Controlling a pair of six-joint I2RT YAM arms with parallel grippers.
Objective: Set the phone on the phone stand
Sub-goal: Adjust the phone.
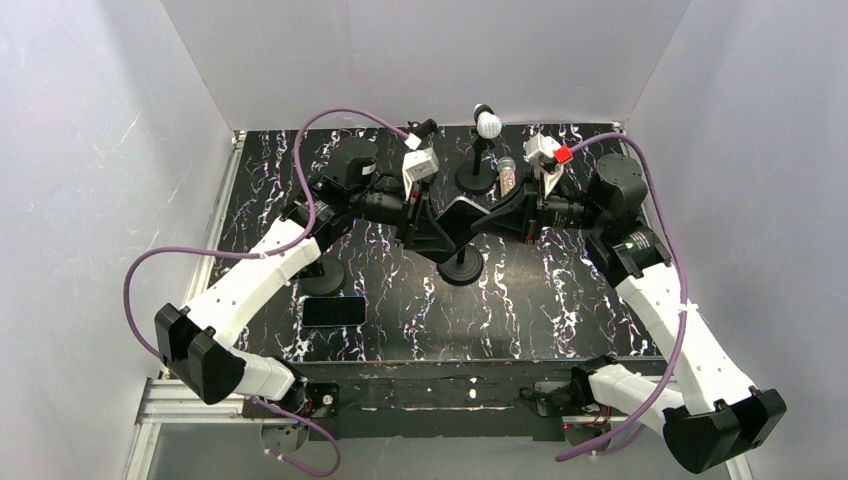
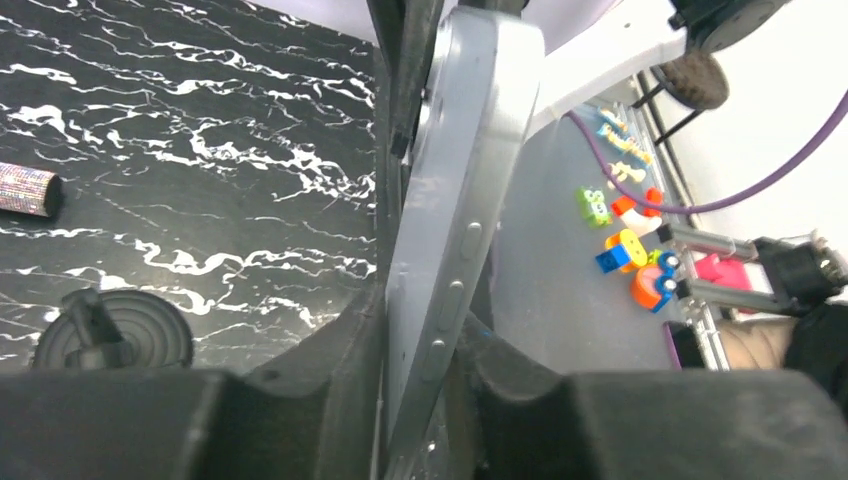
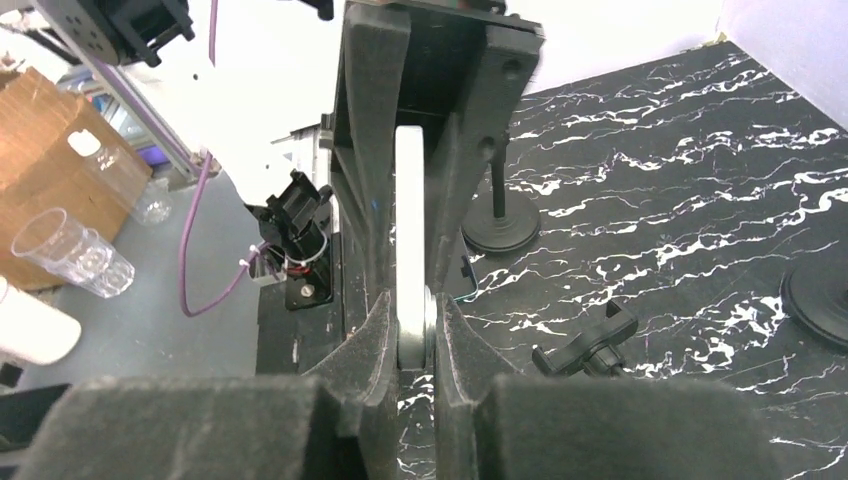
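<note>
Silver phone (image 2: 460,150) sits pinched edge-on in my left gripper (image 2: 430,335); my right gripper (image 3: 415,320) clamps its opposite end.

Surface finishes as you see them: the edge of the phone (image 2: 450,200) is smooth, satin silver metal. Either side of the phone, the fingers (image 3: 372,350) of the right end effector (image 3: 415,320) are matt black with a grainy, foam-like face. Below the phone, the table (image 1: 560,300) is black, white-veined sheet, faintly glossy.
</note>
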